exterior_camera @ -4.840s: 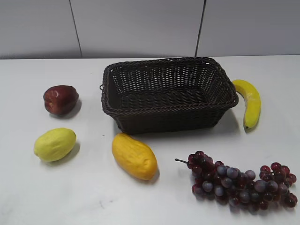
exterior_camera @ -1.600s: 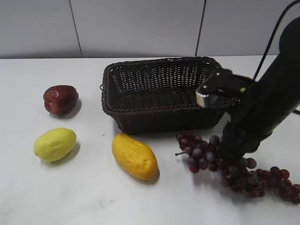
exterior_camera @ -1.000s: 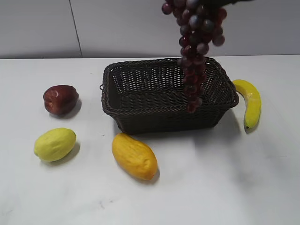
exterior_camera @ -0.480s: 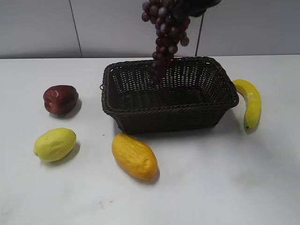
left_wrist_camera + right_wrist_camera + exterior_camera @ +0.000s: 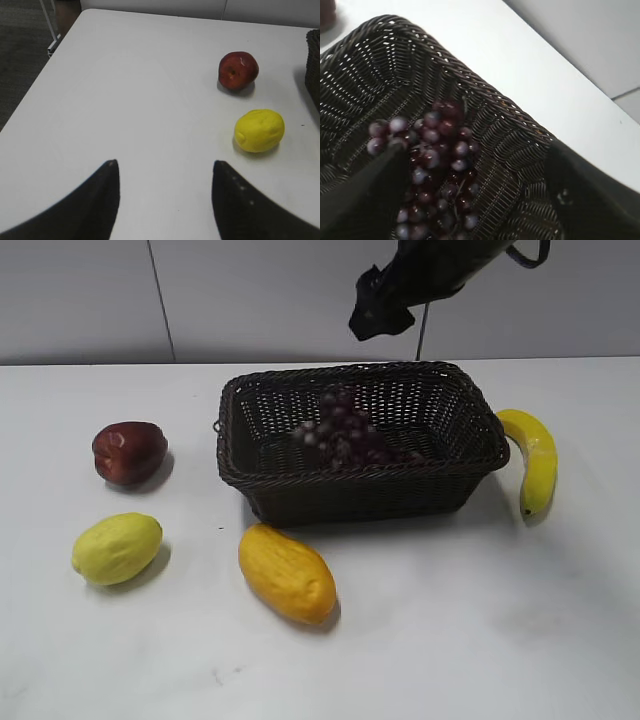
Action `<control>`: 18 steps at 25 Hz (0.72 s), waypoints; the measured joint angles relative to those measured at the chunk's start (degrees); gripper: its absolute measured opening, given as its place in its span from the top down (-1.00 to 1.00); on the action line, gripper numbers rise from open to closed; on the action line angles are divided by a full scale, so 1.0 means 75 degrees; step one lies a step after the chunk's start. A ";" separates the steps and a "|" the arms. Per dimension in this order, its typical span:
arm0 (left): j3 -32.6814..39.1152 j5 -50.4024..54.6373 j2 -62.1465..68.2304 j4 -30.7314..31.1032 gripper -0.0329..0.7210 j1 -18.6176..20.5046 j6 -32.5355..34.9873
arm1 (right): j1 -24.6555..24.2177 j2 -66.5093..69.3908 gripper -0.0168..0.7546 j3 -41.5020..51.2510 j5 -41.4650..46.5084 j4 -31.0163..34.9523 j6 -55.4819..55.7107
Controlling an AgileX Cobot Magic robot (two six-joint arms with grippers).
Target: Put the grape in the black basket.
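Note:
The grape [image 5: 345, 437], a bunch of dark red and purple-grey grapes, lies inside the black basket [image 5: 470, 410], blurred in the exterior view; in the right wrist view the grape [image 5: 440, 150] rests on the woven floor near a basket corner [image 5: 520, 135]. My right gripper [image 5: 380, 305] hangs high above the basket's back rim, open and empty; its two fingers [image 5: 475, 185] frame the bunch from above. My left gripper [image 5: 165, 170] is open and empty over bare table, out of the exterior view.
A dark red apple [image 5: 129, 452] and a yellow lemon [image 5: 117, 547] lie left of the basket. A yellow-orange mango [image 5: 286, 572] lies in front of it. A banana [image 5: 532, 457] lies at its right side. The apple [image 5: 238, 70] and lemon [image 5: 259, 130] show in the left wrist view.
The right gripper lifted the grape off the table, carried it over the basket and let it go. The bunch has dropped into the basket; the gripper stays high above.

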 joint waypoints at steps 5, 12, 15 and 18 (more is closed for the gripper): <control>0.0000 0.0000 0.0000 0.0000 -0.55 0.0000 0.0000 | -0.0365 -0.0055 -0.70 -0.0694 0.1056 -0.0902 0.2103; 0.0000 0.0000 0.0000 0.0000 -0.55 0.0000 0.0000 | -0.1692 -0.0102 -0.56 -0.0943 0.3688 -0.1122 0.2714; 0.0000 0.0000 0.0000 0.0000 -0.55 0.0000 0.0000 | -0.2054 -0.0112 -0.55 -0.0943 0.4234 -0.1122 0.2748; 0.0000 0.0000 0.0000 0.0000 -0.55 0.0000 0.0000 | -0.2182 -0.0344 -0.54 -0.0851 0.4268 -0.1122 0.2905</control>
